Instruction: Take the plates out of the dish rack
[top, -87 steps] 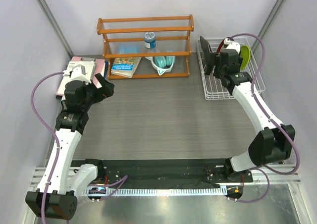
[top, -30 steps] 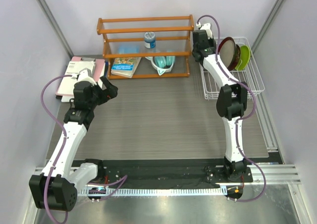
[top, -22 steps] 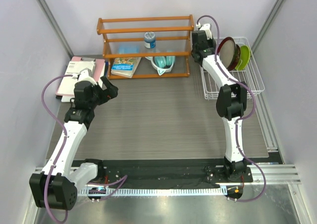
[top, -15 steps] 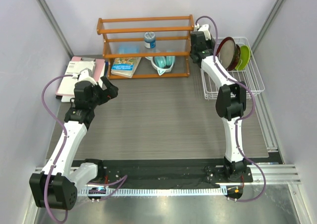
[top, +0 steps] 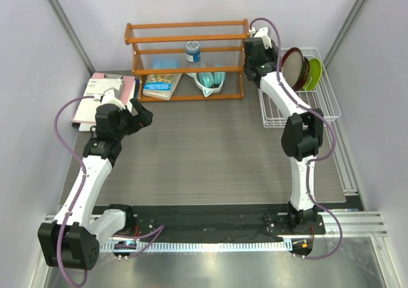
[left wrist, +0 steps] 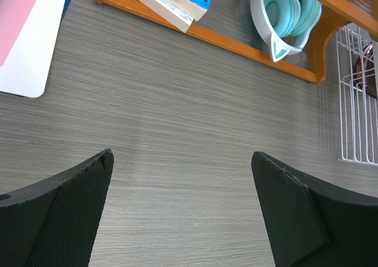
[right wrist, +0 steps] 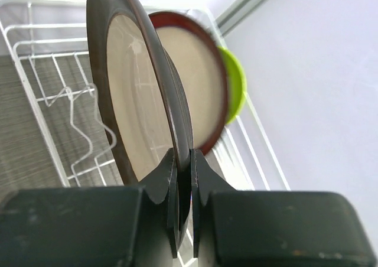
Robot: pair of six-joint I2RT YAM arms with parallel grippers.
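Pinching grey-brown plate edge — right jaws.

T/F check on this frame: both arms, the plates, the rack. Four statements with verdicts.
1. The right gripper is shut on the rim of the dark grey-brown plate. True.
2. The left gripper holds a plate. False: its fingers are spread wide and empty above the table.
3. Seen from the right wrist, the lime green plate stands behind the red-rimmed plate. True.
4. The teal headphones lie in the dish rack. False: they sit on the lowest level of the orange shelf.
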